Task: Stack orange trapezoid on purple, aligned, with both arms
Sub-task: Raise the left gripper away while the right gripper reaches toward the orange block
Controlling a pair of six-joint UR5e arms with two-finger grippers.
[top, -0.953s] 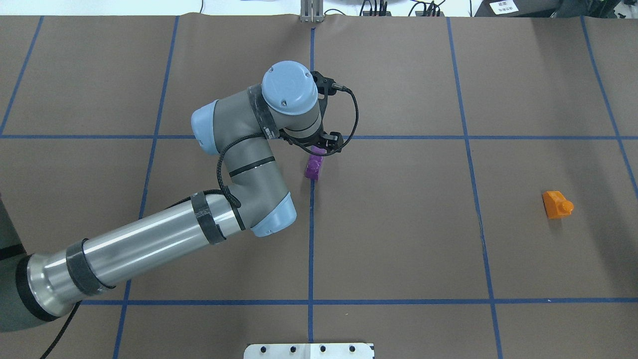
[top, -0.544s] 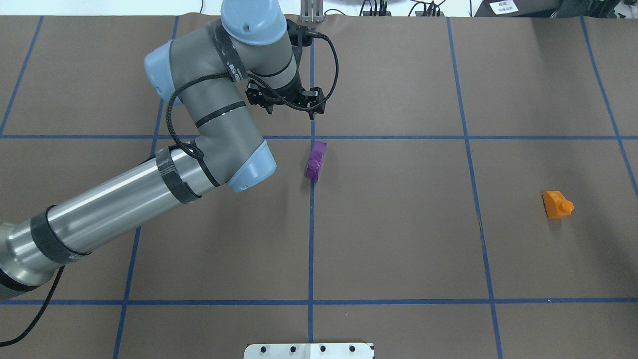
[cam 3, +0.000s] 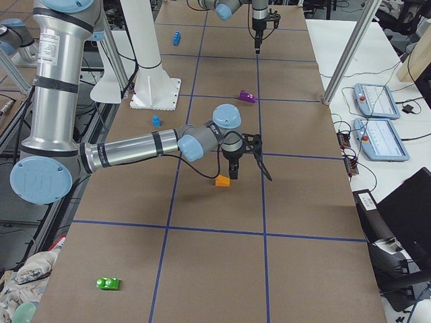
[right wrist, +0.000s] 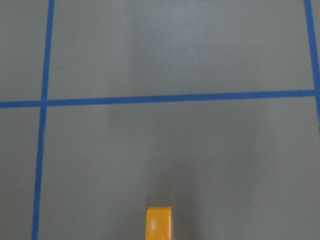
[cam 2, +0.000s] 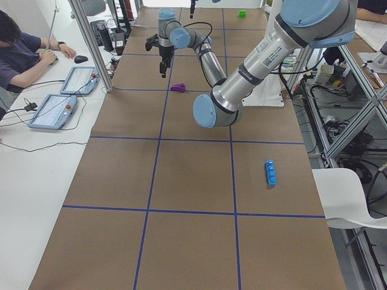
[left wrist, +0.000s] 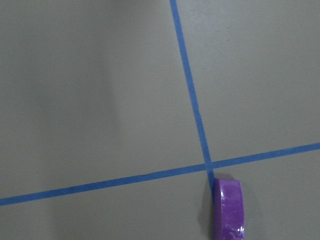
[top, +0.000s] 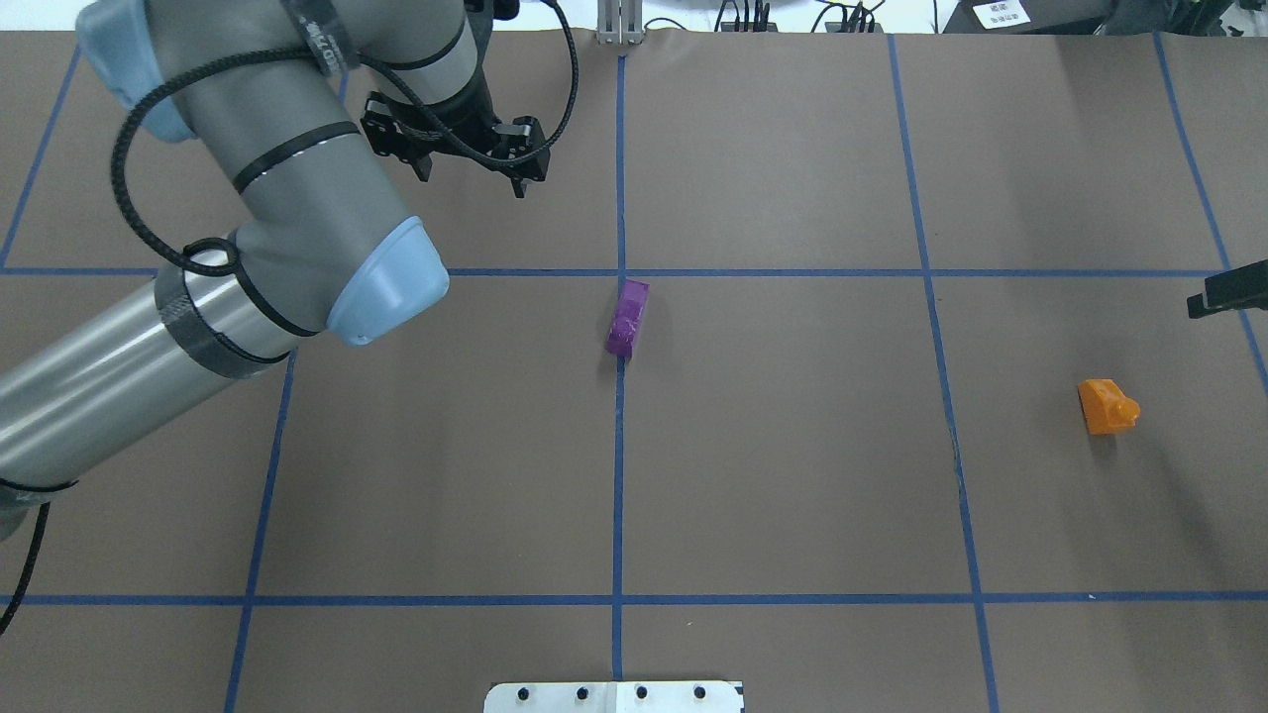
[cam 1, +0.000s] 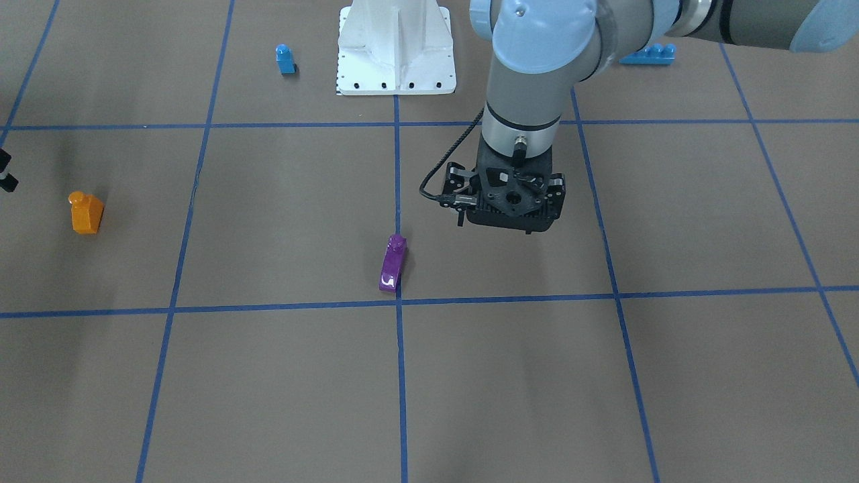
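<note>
Purple (top: 627, 318) lies near desk (top: 792, 475) middle, on the centre tape line, nothing touching it. Orange (top: 1106, 406) sits well apart, toward desk's right edge. L fingers (top: 472, 178) hang spread wide and empty, nearer the far edge, left of purple. R fingers (cam 3: 229, 176) hover near orange, not touching; can't tell how far apart they are.

purple brick (top: 628, 317) sits alone on the centre tape line, bare counter (top: 792, 475) on every side. left tool (top: 474, 176) hangs well off to one side, fingers spread, not over it. orange trapezoid (top: 1107, 406) also in the open, right tool (cam 3: 229, 176) near it, not touching. small blue brick (cam 1: 285, 59), long blue brick (cam 1: 647, 54) and white base mount (cam 1: 396, 47) sit at the robot's edge, well apart from both.
</note>
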